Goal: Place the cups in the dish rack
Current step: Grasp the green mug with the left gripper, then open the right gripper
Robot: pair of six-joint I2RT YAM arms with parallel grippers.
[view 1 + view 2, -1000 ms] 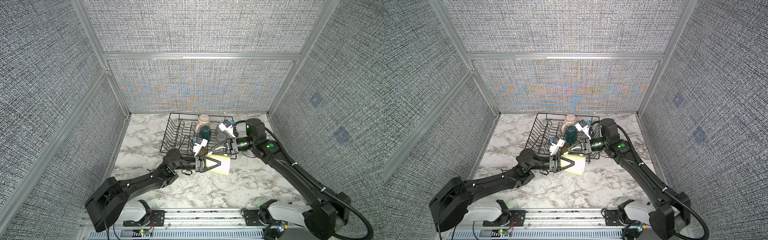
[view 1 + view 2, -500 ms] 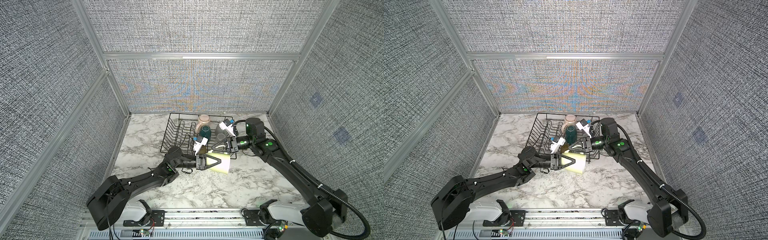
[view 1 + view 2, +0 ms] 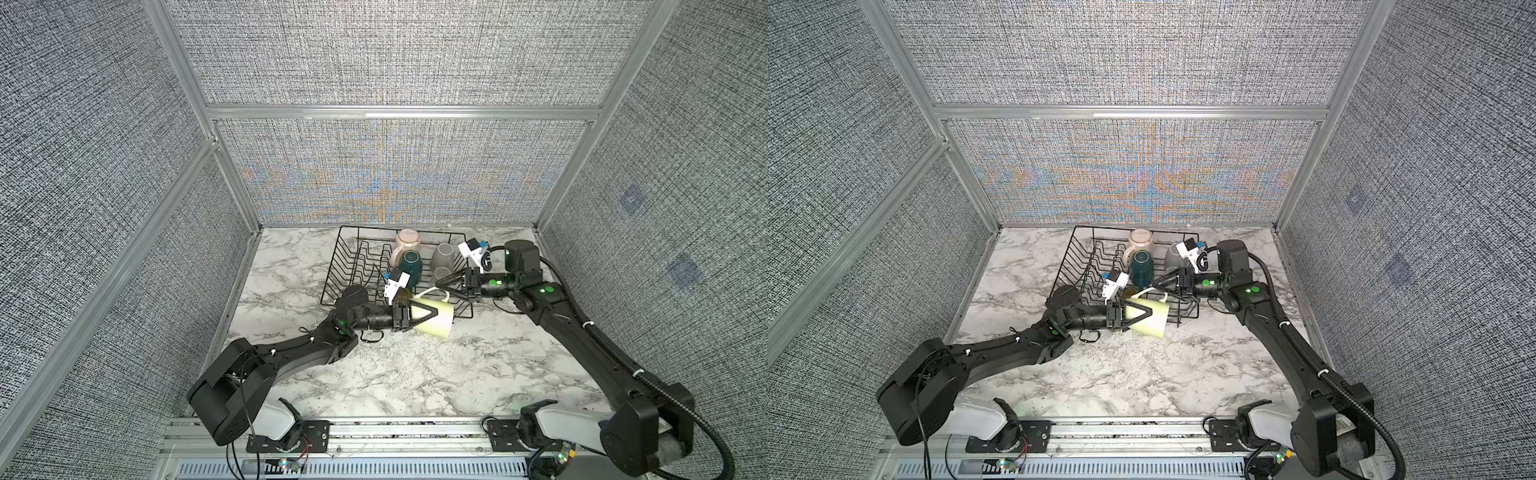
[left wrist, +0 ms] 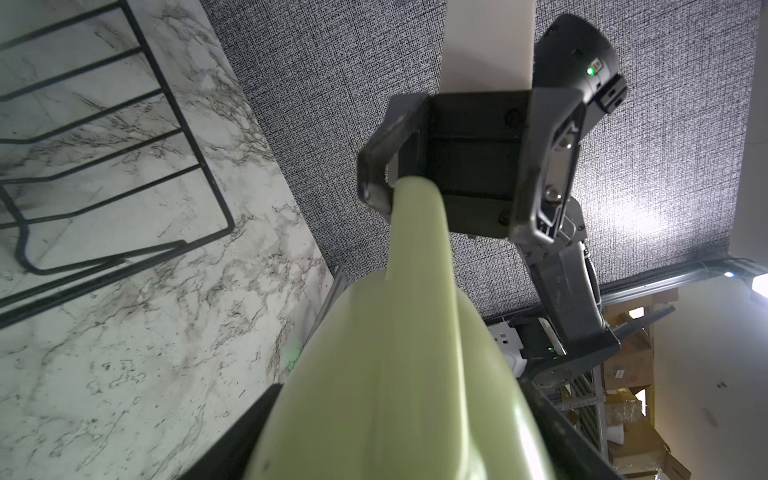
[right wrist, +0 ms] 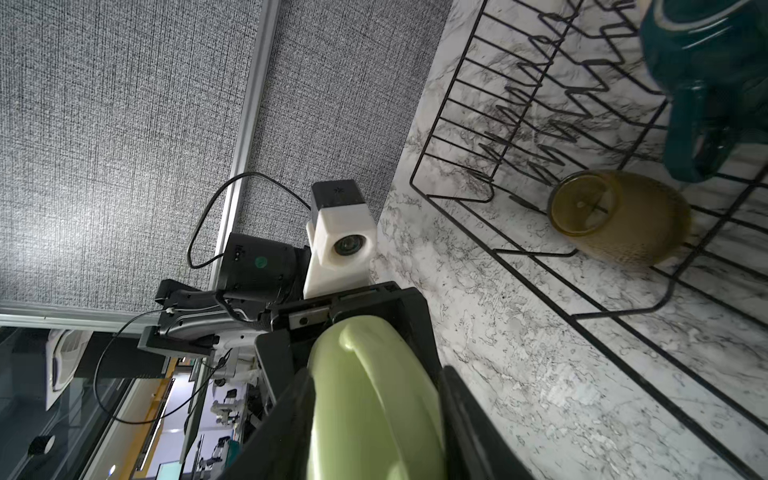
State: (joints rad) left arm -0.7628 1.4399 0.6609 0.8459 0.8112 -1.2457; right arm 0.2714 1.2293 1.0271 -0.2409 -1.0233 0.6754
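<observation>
Cups [image 3: 442, 255], at least four, sit in the dish rack [image 3: 338, 266]; left gripper [image 3: 436, 313] clamps the unracked yellow-green cup [image 3: 436, 329], right gripper [image 3: 445, 287] stands parted.

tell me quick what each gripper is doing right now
Left gripper: closed on the body of the yellow-green cup, holding it.
Right gripper: open, jaws apart on either side of that cup's handle.

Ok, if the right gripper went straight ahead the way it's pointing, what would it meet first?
Probably the pale yellow-green cup: its handle sits between the right gripper's open jaws, and the left gripper holds its body just beyond.
</observation>
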